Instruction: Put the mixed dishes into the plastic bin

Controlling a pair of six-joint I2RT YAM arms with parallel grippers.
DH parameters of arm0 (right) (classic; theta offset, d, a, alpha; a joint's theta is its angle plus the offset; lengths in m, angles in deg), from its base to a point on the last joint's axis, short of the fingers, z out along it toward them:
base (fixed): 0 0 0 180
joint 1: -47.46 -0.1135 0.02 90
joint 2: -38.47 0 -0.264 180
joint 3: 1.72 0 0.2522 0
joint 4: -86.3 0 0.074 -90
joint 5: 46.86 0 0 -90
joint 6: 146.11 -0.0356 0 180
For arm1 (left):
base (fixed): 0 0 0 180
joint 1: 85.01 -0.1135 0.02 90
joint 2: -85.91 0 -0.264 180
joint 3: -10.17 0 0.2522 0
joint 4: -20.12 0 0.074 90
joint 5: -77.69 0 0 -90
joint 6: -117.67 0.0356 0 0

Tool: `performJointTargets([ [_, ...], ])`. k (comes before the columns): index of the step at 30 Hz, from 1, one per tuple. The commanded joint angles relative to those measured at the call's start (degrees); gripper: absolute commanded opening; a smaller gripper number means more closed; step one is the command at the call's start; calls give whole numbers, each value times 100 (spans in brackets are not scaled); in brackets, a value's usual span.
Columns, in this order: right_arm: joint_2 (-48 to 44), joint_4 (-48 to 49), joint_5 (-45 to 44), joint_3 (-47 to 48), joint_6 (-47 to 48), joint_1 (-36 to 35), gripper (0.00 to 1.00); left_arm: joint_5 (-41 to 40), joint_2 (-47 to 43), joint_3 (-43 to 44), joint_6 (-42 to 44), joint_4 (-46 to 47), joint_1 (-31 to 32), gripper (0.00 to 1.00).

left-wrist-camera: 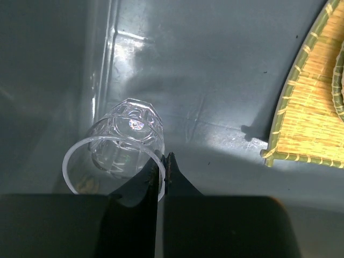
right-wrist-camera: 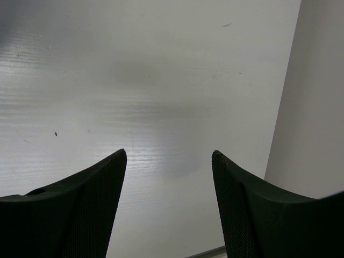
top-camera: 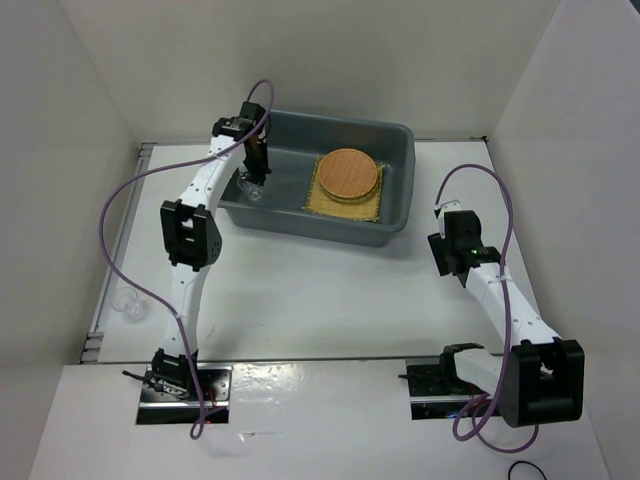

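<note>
The dark grey plastic bin [top-camera: 400, 140] stands at the back of the table. In it lies the square tan woven plate [top-camera: 372, 208] with the round orange-brown plate [top-camera: 348, 174] on top. My left gripper [top-camera: 255, 180] reaches into the bin's left end. In the left wrist view it [left-wrist-camera: 163, 166] is shut on the rim of a small clear cup [left-wrist-camera: 126, 142], which is upright low over the bin floor [left-wrist-camera: 215, 64]. The square plate's corner [left-wrist-camera: 317, 123] lies to the right. My right gripper [top-camera: 452, 258] is open and empty [right-wrist-camera: 169, 156] above bare table.
Another small clear cup [top-camera: 130, 308] lies at the table's left edge, beside the left arm. White walls close in the table on the left, back and right. The bin's left wall [left-wrist-camera: 54, 80] is close to the held cup.
</note>
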Motion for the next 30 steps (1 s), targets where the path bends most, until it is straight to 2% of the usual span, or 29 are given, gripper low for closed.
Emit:
performJointTargets([
  [1, -122, 246, -115, -75, -75, -58, 70, 87, 23, 182, 92, -52, -5, 2],
  [13, -69, 246, -115, -75, -75, -58, 71, 264, 402, 129, 92, -105, 48, 7],
  [17, -69, 246, -115, -75, -75, -58, 71, 264, 402, 77, 92, -105, 48, 15],
  [20, -69, 246, -115, -75, -75, -58, 71, 264, 279, 76, 92, -105, 48, 31],
  [21, -69, 246, -115, -75, -75, -58, 71, 264, 218, 76, 92, -105, 48, 44],
  [24, -69, 246, -115, -75, -75, -58, 71, 212, 51, 181, 92, -105, 48, 70],
  [25, -69, 246, -115, -75, -75, -58, 71, 98, -2, 182, 92, -105, 48, 86],
  [28, -69, 246, -168, -75, -75, -58, 73, -691, -327, 620, -57, -384, 48, 99],
  [30, -69, 246, -168, -75, -75, -58, 73, -1602, -781, 840, -127, -456, 101, 99],
])
